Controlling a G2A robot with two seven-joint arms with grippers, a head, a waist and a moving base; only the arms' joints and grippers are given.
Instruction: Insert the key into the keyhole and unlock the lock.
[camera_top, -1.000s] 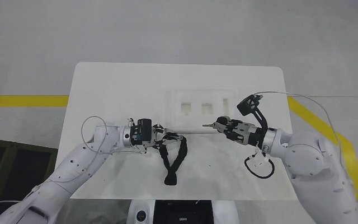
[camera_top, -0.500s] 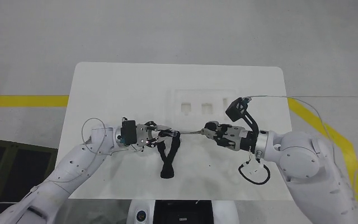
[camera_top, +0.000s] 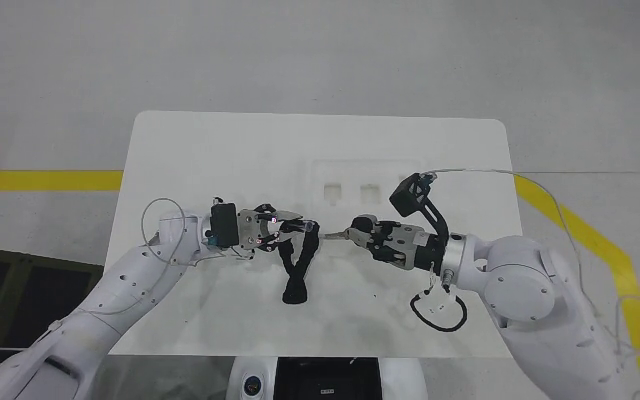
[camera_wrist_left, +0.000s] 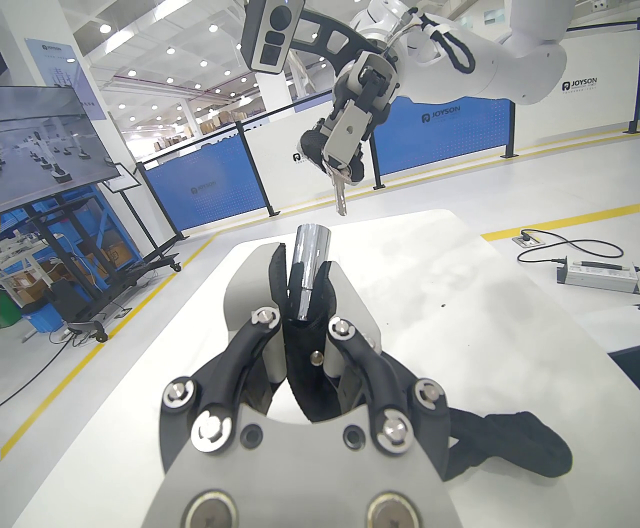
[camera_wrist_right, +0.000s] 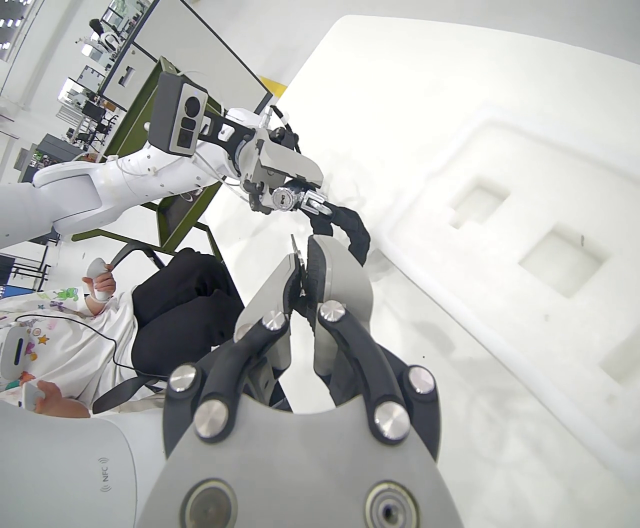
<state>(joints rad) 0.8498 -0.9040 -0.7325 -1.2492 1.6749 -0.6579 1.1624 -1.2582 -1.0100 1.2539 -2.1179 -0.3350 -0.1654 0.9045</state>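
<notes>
**A:** Where is the key at this moment?

**B:** The key (camera_wrist_left: 340, 192) is pinched by its head in the right gripper (camera_wrist_left: 345, 145), with the blade pointing at the chrome barrel (camera_wrist_left: 309, 260) of the cable lock (camera_top: 300, 262). The tip sits just short of the barrel's open end, apart from it and not yet inside.

**A:** And who has the barrel?

**B:** The left gripper (camera_wrist_left: 302, 272) has its fingers pressed together on the barrel and holds it above the table (camera_top: 200, 160). The black sleeved loop (camera_wrist_left: 505, 445) droops from the barrel. I can't tell whether its far end rests on the table.

**A:** How will they handle?

**B:** I'd judge the key light, thin, stiff and slick. It could twist between the pads if it meets the rim off-line. Holding it by the flat head, broad faces against the pads, looks right for carrying the turn. The barrel is hard, round and smooth, so it may roll in the grip under torque. It is best clamped mid-length, with the mouth left free. The loop is limp and should barely resist.

**A:** Counts?

**B:** One key that I can see, one lock and two grippers, both occupied. Beyond the barrel, on the side away from the robot, lies one white foam tray (camera_top: 370, 165) with three recesses (camera_wrist_right: 565, 262).
</notes>
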